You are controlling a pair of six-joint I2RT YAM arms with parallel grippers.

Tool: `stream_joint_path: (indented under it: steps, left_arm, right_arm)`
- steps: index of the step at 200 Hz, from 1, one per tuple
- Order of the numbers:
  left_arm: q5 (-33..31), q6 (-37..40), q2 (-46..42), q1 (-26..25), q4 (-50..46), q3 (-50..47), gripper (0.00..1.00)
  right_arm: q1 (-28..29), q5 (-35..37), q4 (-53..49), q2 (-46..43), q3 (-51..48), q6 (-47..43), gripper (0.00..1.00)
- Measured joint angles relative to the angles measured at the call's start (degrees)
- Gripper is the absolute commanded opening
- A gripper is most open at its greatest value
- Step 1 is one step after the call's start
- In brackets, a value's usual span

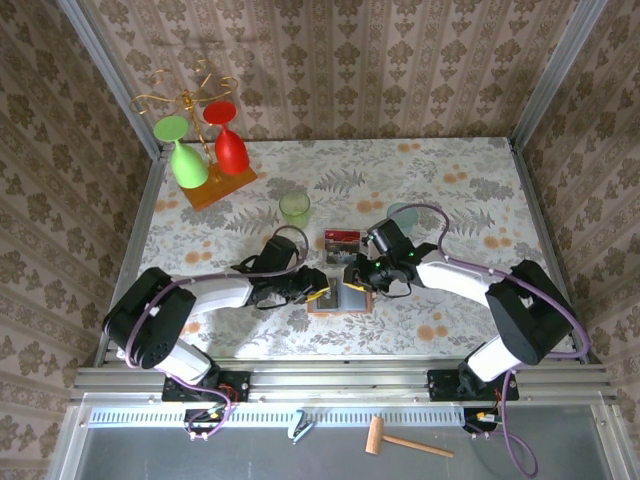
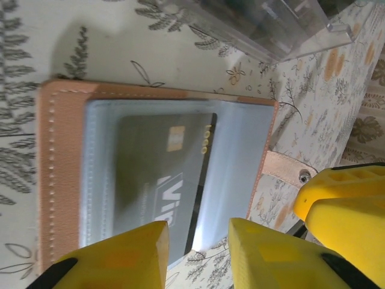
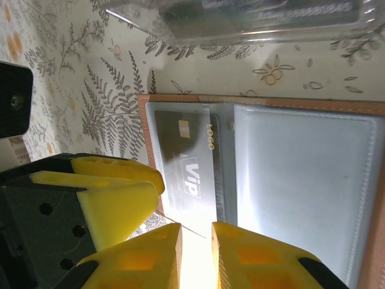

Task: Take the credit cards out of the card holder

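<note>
Left arm (image 1: 215, 292) and right arm (image 1: 465, 272) reach inward, low over the card holder (image 1: 340, 300) — left gripper (image 2: 198, 232) at its left side, jaws parted by a clear gap, right gripper (image 3: 197, 232) at its right side, fingers narrowed to a slit, grip undetermined.

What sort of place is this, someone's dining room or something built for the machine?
Most likely a staged test booth, not a real home: the wallpapered walls are panels in a bare metal frame, and the left arm and right arm are bolted to a rail at the near edge of the flowery table.
</note>
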Motion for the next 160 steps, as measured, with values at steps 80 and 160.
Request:
stream_joint_path:
  steps: [80,160]
  left_arm:
    - [-1.1,0.5,-1.8,0.4,-0.8,-2.0,0.33]
    - [-1.6,0.5,-1.9,0.4,-1.2,-3.8,0.33]
  right_arm:
    - [3.1,-0.2,2.0,5.9,2.5,0.5,0.19]
    - [3.9,-0.2,3.0,8.1,3.2,1.6,0.21]
